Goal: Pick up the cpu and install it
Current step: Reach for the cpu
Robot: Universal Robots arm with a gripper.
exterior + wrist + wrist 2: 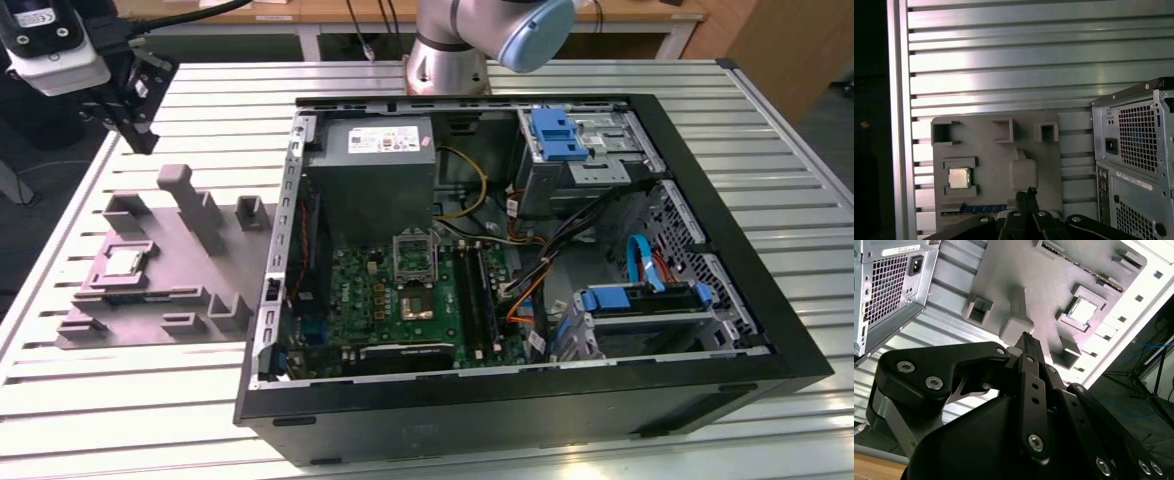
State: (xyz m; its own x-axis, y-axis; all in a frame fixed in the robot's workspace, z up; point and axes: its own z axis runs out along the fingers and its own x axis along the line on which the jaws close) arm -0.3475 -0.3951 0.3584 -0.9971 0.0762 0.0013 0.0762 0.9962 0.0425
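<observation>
The cpu (124, 262) is a small silvery square lying flat in a recess of the grey moulded tray (187, 295), at the exterior view's left. It also shows in both wrist views, cpu (1083, 311) and cpu (959, 177), seated in the tray (999, 145). My gripper (138, 140) hangs well above the tray's far end, off to the side of the cpu and touching nothing. In the wrist views the gripper (1026, 337) (1030, 191) has its fingers pressed together with nothing between them.
An open black computer case (747, 300) fills the exterior view's middle and right, holding a green motherboard (374, 300) with a metal socket frame (414, 255), a power supply (380, 165) and drive cages. Tall plastic blocks (200, 205) rise from the tray. Everything rests on a slatted metal table (107, 400).
</observation>
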